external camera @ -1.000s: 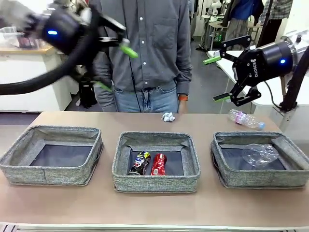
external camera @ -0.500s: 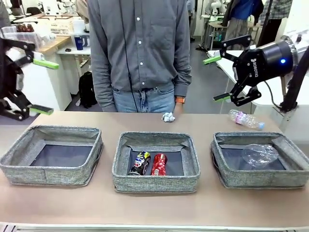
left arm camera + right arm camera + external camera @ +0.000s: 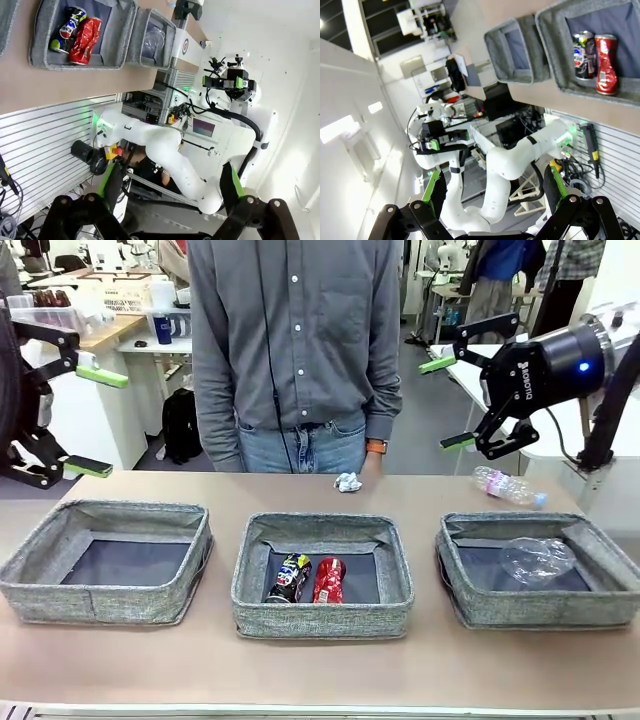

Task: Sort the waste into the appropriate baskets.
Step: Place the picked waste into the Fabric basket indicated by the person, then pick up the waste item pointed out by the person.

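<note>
The left gripper (image 3: pixel 97 422) and right gripper (image 3: pixel 447 403) are hanging wide open, empty. The paper ball (image 3: pixel 348 481) is lying at the far edge of the table (image 3: pixel 320 670), probably destined for the left basket (image 3: pixel 100 602); descend vertically, centred.

The left basket (image 3: pixel 100 606), middle basket (image 3: pixel 322 621) and right basket (image 3: pixel 540 613) are grey weave with dark bottoms, the table (image 3: pixel 320 670) tan, the red can (image 3: pixel 329 580) shiny red, the dark can (image 3: pixel 291 577) printed blue, white and yellow, the paper ball (image 3: pixel 348 482) white-silver, the crushed bottle (image 3: pixel 538 558) and blue-capped bottle (image 3: pixel 508 486) clear, and the left gripper (image 3: pixel 97 422) and right gripper (image 3: pixel 447 403) black with green pads (image 3: pixel 436 365).
</note>
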### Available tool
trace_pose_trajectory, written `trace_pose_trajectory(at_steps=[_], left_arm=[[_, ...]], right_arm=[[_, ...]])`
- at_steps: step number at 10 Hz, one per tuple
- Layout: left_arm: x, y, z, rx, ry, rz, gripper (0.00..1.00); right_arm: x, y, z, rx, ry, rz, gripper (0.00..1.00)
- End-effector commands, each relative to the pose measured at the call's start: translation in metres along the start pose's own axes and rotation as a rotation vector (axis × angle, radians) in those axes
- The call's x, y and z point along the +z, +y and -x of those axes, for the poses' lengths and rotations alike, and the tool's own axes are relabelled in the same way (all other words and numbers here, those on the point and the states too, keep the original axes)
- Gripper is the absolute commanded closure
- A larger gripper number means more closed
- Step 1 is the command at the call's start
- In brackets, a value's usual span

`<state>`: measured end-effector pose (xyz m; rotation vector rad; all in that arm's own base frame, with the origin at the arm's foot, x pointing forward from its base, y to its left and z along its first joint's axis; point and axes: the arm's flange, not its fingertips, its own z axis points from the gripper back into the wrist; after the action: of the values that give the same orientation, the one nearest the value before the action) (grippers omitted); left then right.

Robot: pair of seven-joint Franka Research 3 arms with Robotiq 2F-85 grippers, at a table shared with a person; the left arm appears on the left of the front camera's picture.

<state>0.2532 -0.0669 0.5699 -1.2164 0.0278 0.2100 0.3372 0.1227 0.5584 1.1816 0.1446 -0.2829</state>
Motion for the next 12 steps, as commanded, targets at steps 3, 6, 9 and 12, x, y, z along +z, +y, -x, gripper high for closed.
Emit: trace_pose_trajectory(at_steps=[3, 6, 9, 12], left_arm=[[-0.0019, 0.0018, 0.0009, -0.011, 0.004, 0.026, 0.0], [-0.0019, 0.0018, 0.0009, -0.011, 0.004, 0.026, 0.0], [-0.0019, 0.0018, 0.0009, -0.011, 0.004, 0.026, 0.0], [-0.0019, 0.0018, 0.0009, -0.011, 0.004, 0.026, 0.0]], right_arm=[[-0.0014, 0.0014, -0.0013, 0.02, 0.007, -0.029, 0.0], [-0.0014, 0.0014, -0.0013, 0.02, 0.007, -0.029, 0.0], [-0.0014, 0.0014, -0.0013, 0.02, 0.007, -0.029, 0.0], [-0.0014, 0.0014, -0.0013, 0.02, 0.007, -0.029, 0.0]])
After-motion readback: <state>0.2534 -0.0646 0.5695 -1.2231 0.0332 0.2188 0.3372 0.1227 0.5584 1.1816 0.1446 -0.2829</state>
